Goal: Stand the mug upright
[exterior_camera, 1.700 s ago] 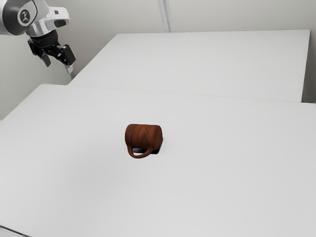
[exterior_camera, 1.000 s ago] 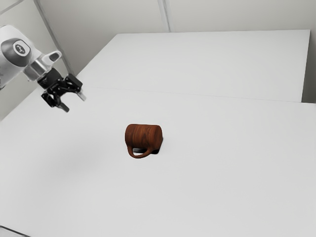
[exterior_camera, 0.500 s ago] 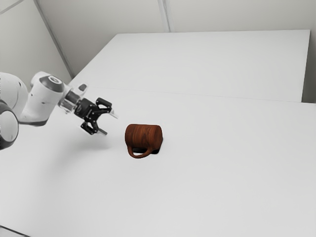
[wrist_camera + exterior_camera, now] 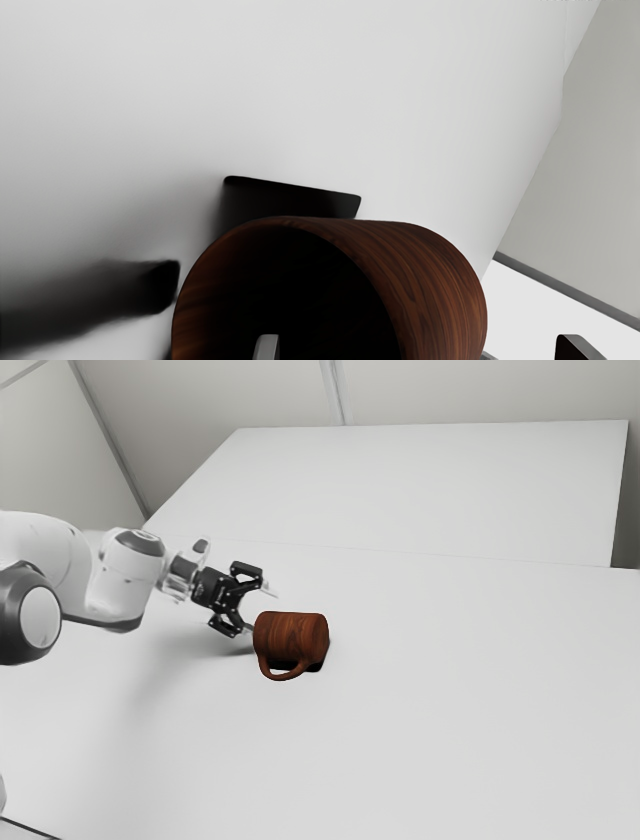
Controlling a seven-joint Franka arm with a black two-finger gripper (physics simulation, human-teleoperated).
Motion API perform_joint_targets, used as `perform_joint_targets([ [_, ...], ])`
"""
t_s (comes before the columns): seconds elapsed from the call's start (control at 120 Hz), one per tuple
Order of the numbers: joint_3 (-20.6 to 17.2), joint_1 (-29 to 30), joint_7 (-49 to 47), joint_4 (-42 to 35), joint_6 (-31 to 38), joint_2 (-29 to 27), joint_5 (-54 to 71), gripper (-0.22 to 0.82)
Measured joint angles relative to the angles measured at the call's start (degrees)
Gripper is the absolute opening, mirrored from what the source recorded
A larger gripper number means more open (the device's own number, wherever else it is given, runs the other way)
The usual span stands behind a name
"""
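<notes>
Mug [image 4: 291,632] lies on its side on the counter [image 4: 420,730], mouth [image 4: 310,300] facing the claw [image 4: 261,610], which is spread wide and empty; a slightly misaligned advance could make a fingertip [image 4: 269,348] bump the rim [image 4: 372,276] and roll it.

The mug [image 4: 435,280] is brown with a bit of red. Thin, dark, wavy lines run over it, like the lines in wood. Its handle [image 4: 285,676] is brown too, and the inside [image 4: 320,290] looks black. The worktop [image 4: 450,710] is plain, very light grey, and a shadow [image 4: 290,200] on it is black. The arm [image 4: 120,585] is white with dark grey rings. The fingers [image 4: 245,569] are black with grey tips [image 4: 270,347]. The wall [image 4: 600,150] is soft grey, with a darker grey strip [image 4: 565,287].
</notes>
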Motion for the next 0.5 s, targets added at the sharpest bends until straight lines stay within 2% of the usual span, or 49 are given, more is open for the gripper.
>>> perform_joint_targets([
  [0.2, -1.2, -0.1, 0.7, -0.3, 1.1, 0.8, -3.4, 0.58],
  [0.367, -1.3, -0.3, 0.7, 0.0, 1.7, 0.9, -4.0, 0.16],
  [0.5, -2.5, -0.4, 0.4, 0.6, 2.5, 0.7, -4.2, -0.02],
])
